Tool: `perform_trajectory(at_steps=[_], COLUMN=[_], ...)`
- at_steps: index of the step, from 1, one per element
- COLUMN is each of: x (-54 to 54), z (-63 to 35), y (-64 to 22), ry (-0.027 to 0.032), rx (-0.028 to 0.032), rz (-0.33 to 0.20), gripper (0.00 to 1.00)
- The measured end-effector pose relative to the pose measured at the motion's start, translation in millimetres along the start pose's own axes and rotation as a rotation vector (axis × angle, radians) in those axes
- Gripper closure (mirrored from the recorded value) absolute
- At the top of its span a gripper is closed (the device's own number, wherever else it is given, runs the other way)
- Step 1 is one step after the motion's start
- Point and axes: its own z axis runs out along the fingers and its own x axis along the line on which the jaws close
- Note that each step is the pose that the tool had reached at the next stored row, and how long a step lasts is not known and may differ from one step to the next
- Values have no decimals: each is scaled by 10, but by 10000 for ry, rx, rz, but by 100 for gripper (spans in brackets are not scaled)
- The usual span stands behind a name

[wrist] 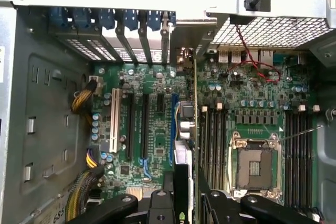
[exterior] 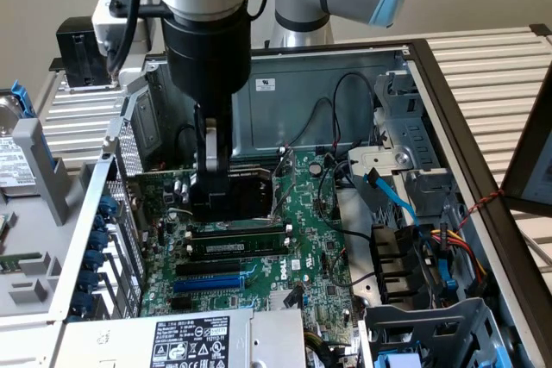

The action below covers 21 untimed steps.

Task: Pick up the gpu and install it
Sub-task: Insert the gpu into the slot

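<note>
One gpu [exterior: 207, 204] is held on edge inside the open computer case [exterior: 345, 92], low over the motherboard [exterior: 319, 239] and beside the one CPU socket [wrist: 254, 163]. It is pinched by the one gripper [exterior: 211, 180]. Its black shroud is shown in the exterior view, and its thin green board edge is added by the wrist view.

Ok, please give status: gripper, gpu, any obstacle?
Gripper shut on the gpu. Card held on edge, low over the motherboard slots; seated or not, cannot tell. Yellow cables at the board's edge, apart from the card.
</note>
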Motion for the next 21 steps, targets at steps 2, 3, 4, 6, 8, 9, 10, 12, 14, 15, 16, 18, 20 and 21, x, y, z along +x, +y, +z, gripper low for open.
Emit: perform_trajectory(at_steps=[2, 3, 4, 6, 8, 9, 10, 12, 14, 15, 16, 18, 20, 21], x=[12, 16, 20, 28, 37, 41, 45, 52, 58, 61, 64, 71, 82, 88], z=[36, 54, 73, 109, 145, 163, 181, 218, 254, 271, 290, 325, 362, 380], y=[-1, -2, -3, -5, -7, -8, -9, -10, -11, -11, -11, -11, -11, -10], ry=[-3, -4, -6, -11, -13, -16, -18, -25, -31, -31, -34, -41, -49, -51], rx=[0, 0, 0, 1, 0, 0, 0, 0, 1, 0, 0, 0, 0, -1], rz=[5, 8, 9, 12, 14, 15, 16, 18, 18, 18, 18, 18, 17, 17], gripper=[73, 73, 73, 73, 73, 73, 73, 73, 73, 73, 73, 73, 73, 73])
